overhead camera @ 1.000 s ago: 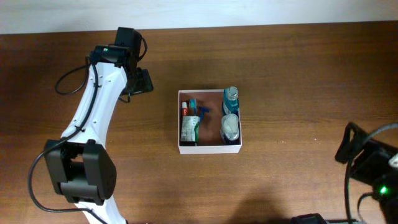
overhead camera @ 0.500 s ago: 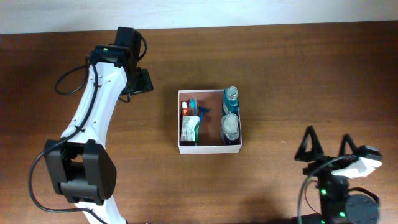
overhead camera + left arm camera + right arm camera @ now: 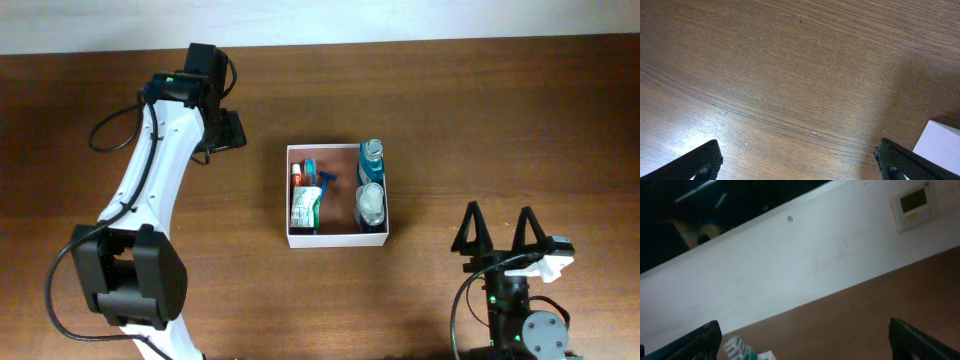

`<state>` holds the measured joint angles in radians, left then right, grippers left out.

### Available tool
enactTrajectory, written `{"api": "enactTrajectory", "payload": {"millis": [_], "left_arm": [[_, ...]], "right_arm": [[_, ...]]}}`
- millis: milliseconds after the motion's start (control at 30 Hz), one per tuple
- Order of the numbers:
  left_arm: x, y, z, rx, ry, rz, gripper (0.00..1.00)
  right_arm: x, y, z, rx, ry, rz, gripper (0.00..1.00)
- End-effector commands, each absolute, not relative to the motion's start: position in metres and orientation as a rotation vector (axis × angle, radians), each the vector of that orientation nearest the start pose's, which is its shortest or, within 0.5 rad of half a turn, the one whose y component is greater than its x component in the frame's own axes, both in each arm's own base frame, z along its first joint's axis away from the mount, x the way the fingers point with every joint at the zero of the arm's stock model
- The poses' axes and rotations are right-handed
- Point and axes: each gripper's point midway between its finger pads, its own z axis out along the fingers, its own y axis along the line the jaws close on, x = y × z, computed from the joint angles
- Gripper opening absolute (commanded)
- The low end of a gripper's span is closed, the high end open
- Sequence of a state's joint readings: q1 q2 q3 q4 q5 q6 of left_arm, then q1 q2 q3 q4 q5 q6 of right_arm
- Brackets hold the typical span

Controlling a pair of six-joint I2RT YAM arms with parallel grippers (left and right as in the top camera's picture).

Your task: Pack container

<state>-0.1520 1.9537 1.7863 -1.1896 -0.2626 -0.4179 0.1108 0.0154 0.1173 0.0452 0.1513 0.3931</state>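
Observation:
The container (image 3: 336, 238) is a square white-walled box with a reddish-brown floor at the table's middle. Inside lie a toothpaste tube (image 3: 304, 208), a blue razor (image 3: 322, 180) and two blue-green bottles (image 3: 371, 158), (image 3: 370, 205). My left gripper (image 3: 232, 131) is open and empty over bare wood left of the box; in the left wrist view (image 3: 800, 165) a white box corner (image 3: 940, 142) shows at the right. My right gripper (image 3: 498, 228) is open and empty at the front right, fingers pointing away. Its view (image 3: 802, 340) shows a bottle cap (image 3: 736, 346) low left.
A white wall (image 3: 790, 265) runs behind the table, with a small wall panel (image 3: 914, 202) at the upper right. The left arm (image 3: 150, 190) stretches along the table's left side.
My right arm has swung in from the right edge toward the front middle, its open fingers now pointing away. The left arm and the box contents have not moved.

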Motion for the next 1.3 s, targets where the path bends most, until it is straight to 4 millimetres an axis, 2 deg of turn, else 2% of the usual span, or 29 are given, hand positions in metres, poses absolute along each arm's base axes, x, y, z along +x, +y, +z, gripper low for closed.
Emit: {"api": "enactTrajectory", "payload": {"millis": [0,133,200,300,433,667,1267], "left_arm": [[0.425,-0.018,0.157,-0.413,2.783,0.268,1.00],[0.425,-0.018,0.157,-0.413,2.783,0.268,1.00],[0.425,-0.018,0.157,-0.413,2.783,0.268,0.99],[0.425,-0.018,0.157,-0.413,2.783,0.268,0.99],[0.425,-0.018,0.157,-0.413,2.783,0.268,1.00],[0.425,-0.018,0.157,-0.413,2.783,0.268,1.00],[0.425,-0.018,0.157,-0.413,2.783,0.268,0.99]], "right_arm": [[0.239,0.000,0.225,0.326,1.400,0.309,0.98],[0.243,0.001,0.208,0.323,1.436,0.304,0.98],[0.245,0.014,0.199,0.212,1.474,0.289,0.98],[0.244,0.026,0.196,0.084,1.489,0.268,0.98],[0.245,0.024,0.193,0.048,1.501,0.210,0.98],[0.246,0.011,0.160,0.102,1.630,0.133,0.98],[0.246,0.011,0.157,0.101,1.642,0.133,0.98]]}}
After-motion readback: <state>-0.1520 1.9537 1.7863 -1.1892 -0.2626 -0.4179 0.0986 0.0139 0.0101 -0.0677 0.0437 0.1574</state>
